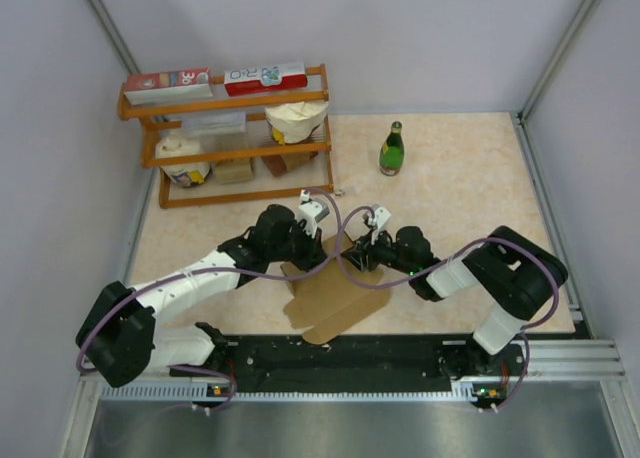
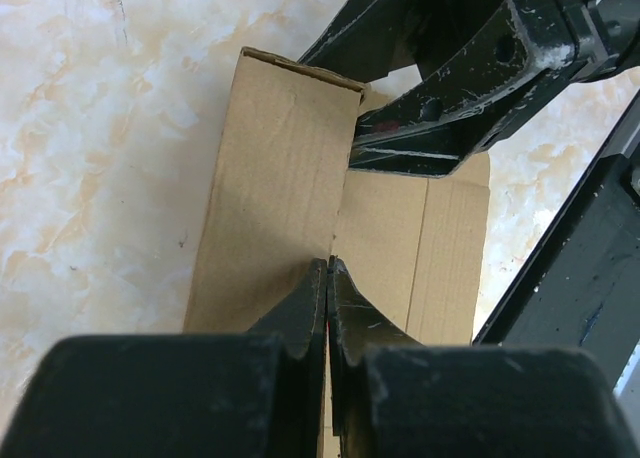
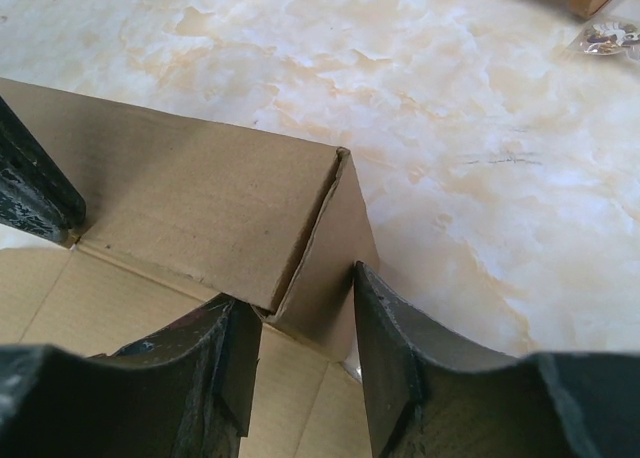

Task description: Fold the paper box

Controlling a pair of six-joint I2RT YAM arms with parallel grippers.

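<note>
1. The box [image 1: 335,296] lies half-folded in the middle of the table [image 1: 470,178], between both arms.
2. The left gripper [image 2: 328,268] is pressed together, its tips on the crease beside a raised wall [image 2: 275,178].
3. The right gripper [image 3: 300,288] stands apart, straddling that wall's end flap [image 3: 330,248].
4. Risk: with nothing clamped, the wall may spring flat. A hard push from the left tips could skid the sheet.
</note>
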